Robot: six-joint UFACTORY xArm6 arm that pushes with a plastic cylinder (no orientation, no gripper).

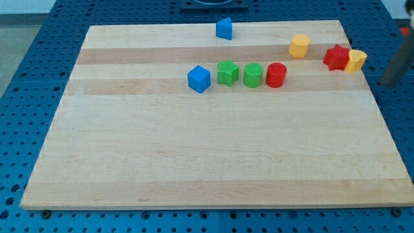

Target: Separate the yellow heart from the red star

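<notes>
My tip (388, 82) shows only as a dark, blurred rod at the view's right edge, its lower end out over the blue perforated table (19, 77) just past the board's right side; it has no jaws to open or close, and it touches no block. Nearest to it, a little to the view's left, lies the yellow heart (356, 61), a smooth, rounded plastic piece sitting right at the board's right edge. The red star (336, 57) is pressed against the heart's left side, its points blunt and its faces matte. Further left and well apart from that pair stands a yellow block (299, 46) with a faceted, roughly hexagonal outline. Lower and nearer the middle, four blocks form a tight row: a red cylinder (276, 75), a green cylinder (253, 75), a green star-like block (228, 72) and a blue cube (199, 79). A blue wedge-shaped block (224, 28) sits alone at the top edge. The wooden board (207, 155) is pale, made of glued planks with fine lengthwise grain.
</notes>
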